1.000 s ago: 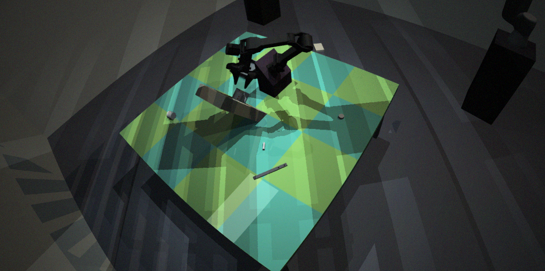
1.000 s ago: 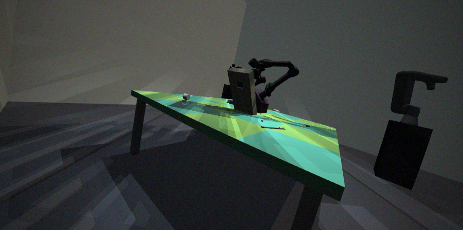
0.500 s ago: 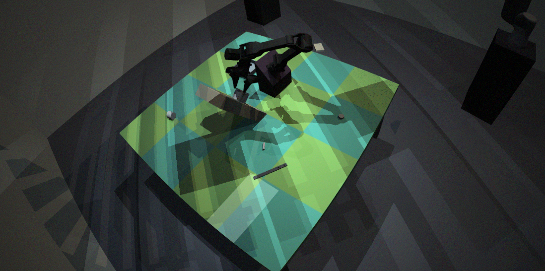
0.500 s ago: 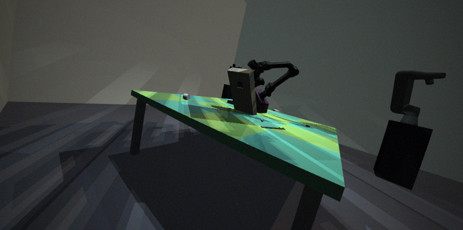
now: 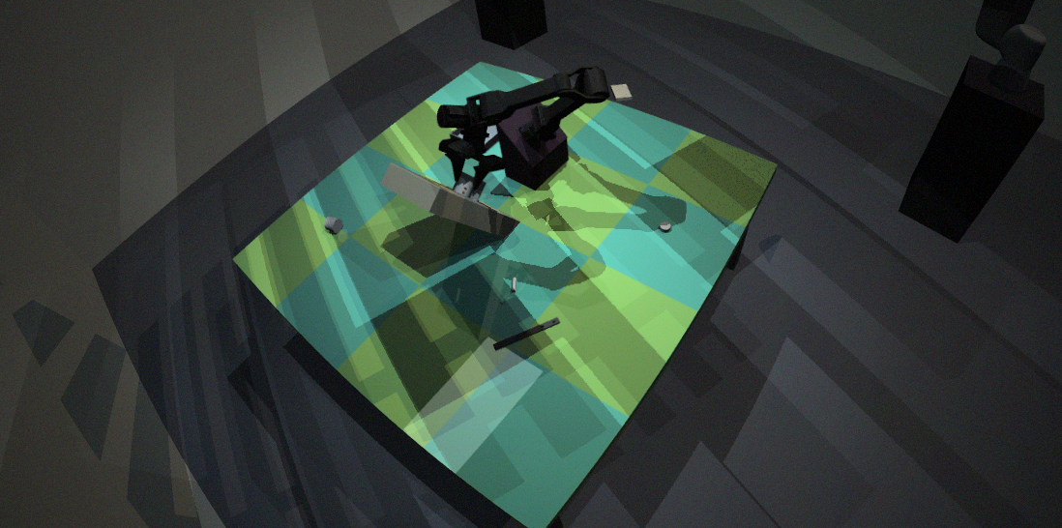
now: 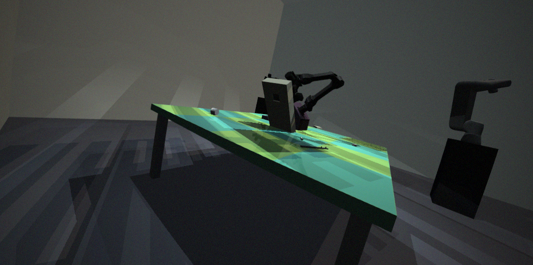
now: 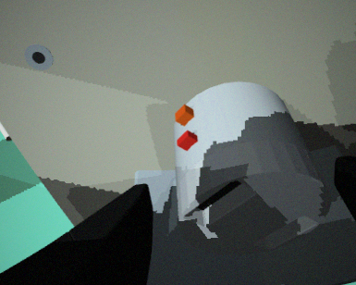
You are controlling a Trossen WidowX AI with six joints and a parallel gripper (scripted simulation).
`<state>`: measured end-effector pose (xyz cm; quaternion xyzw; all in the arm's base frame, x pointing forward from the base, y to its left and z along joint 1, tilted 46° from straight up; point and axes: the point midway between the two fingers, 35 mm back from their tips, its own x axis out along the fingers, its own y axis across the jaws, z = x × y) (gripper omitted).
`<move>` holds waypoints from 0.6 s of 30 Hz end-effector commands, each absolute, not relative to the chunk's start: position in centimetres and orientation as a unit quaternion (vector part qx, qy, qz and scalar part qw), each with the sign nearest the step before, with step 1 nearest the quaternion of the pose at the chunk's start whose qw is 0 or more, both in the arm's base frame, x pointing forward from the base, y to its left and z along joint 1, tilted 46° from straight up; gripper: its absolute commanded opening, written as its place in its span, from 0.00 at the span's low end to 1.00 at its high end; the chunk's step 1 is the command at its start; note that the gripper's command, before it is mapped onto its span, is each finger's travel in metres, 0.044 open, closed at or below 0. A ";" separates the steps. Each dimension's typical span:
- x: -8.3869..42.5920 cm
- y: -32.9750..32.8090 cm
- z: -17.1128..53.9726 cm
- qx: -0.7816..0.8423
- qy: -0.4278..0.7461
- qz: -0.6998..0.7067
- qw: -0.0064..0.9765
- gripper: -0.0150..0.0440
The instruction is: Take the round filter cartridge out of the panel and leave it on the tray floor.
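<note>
The beige service panel [image 5: 416, 191] [image 6: 282, 112] [image 7: 113, 42] stands in front of the arm. A pale grey, round-sided body [image 5: 462, 188] [image 7: 228, 104] shows close against its robot side; it looks like the cartridge. It has an orange and a red nub on its side and a dark narrow slot on its shadowed near face. How it is seated is hidden by shadow. My gripper [image 5: 467, 185] [image 7: 243, 184] is open, its black fingers standing either side of this body with gaps in the wrist view. The panel hides the fingertips in the exterior view. I cannot make out the tray clearly.
A grey cylinder [image 5: 333, 224] [image 6: 214, 111] lies on the table beyond the panel. A small white cylinder [image 5: 513, 284], a dark bar [image 5: 526, 334] [image 6: 314, 147] and a small round piece [image 5: 664, 226] lie elsewhere. The arm's purple-black base block [image 5: 533, 153] is close beside the gripper.
</note>
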<state>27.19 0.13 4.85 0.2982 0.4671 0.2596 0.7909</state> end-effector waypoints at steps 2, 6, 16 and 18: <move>27.2 0.2 4.8 0.298 0.467 0.260 0.791 0.73; 27.2 0.2 4.8 0.298 0.467 0.260 0.791 0.65; 27.2 0.2 4.8 0.298 0.467 0.260 0.791 0.44; 27.4 0.1 4.9 0.298 0.467 0.260 0.791 0.35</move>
